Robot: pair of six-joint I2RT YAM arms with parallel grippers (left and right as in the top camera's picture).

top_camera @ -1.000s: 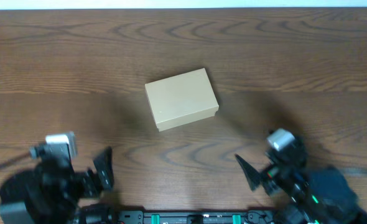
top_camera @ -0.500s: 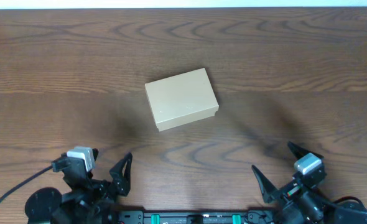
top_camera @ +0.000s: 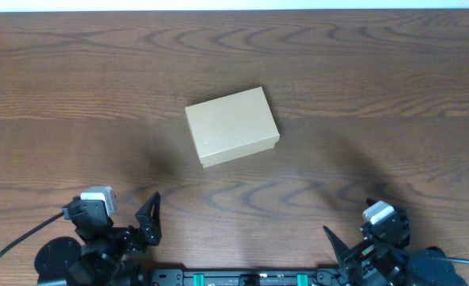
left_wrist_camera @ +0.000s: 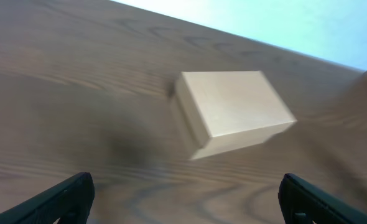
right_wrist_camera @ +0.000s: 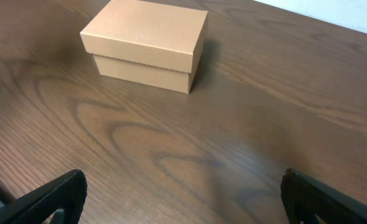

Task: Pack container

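1. Left tool (left_wrist_camera: 186,202): at the near edge of the worktop (top_camera: 377,79), about 7 o'clock from the container in the overhead view. Jaws spread wide and holding nothing. Both dark fingertips (left_wrist_camera: 68,196) sit in the bottom corners of the left wrist view, with bare wood between them.
2. Container (top_camera: 233,125): tan cardboard box with its lid shut, resting flat near the middle of the worktop. Its long side is turned slightly anticlockwise off the 9-to-3 line. It stands well apart from both tools, with nothing touching it.
3. Right tool (right_wrist_camera: 186,199): at the near edge, about 5 o'clock from the container. Jaws wide apart and empty, fingertips (right_wrist_camera: 53,196) at the lower corners of the right wrist view. The container lies toward 11 o'clock in that view.
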